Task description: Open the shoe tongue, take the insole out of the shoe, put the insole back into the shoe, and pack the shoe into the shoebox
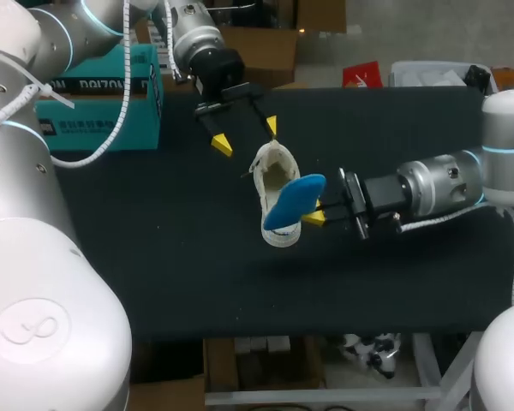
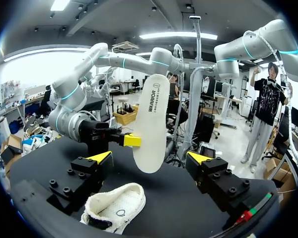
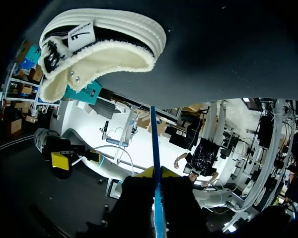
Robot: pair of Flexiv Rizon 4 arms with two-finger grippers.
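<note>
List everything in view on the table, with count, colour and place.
shoe: 1, white, mid-table, opening up
insole: 1, blue top, white underside, held in the air over the shoe
shoebox: 1, teal, table's far left corner
table: 1, black top
left gripper: 1, yellow tips, open, on the shoe's far side, holding nothing
right gripper: 1, yellow tips, shut on the insole

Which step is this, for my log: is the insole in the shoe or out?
Out: the right pincer holds the insole in the air, clear of the shoe.
</note>
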